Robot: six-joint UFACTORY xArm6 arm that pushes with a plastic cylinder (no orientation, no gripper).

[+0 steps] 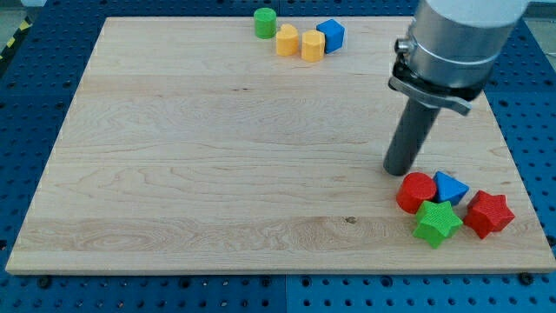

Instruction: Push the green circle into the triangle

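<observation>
tip: my tip is set down on the bench at the view's right, just above-left of the red circle; no contact can be made out.
hand: none fitted, only a plain rod; nothing is held or can be.
green circle: the green circle is seen at the view's top edge, well apart from the tip, just left of two yellow blocks; the blue cube sits right of those.
triangle: the blue triangle is wedged in the bottom-right cluster, touching the red circle, w/ the green star below and the red star to its right.
risk 1: the yellow blocks are likely to be dragged along if the circle is pushed from its left; a path down past them is needed.
risk 2: the circle sits near the bench edge, so an approach from below could send it off the top.
risk 3: a long diagonal push is needed; an off-centre shove would prob. let the round block roll off the tip.
risk 4: the triangle is shielded by the red circle, so the cluster may be scattered on arrival.
</observation>
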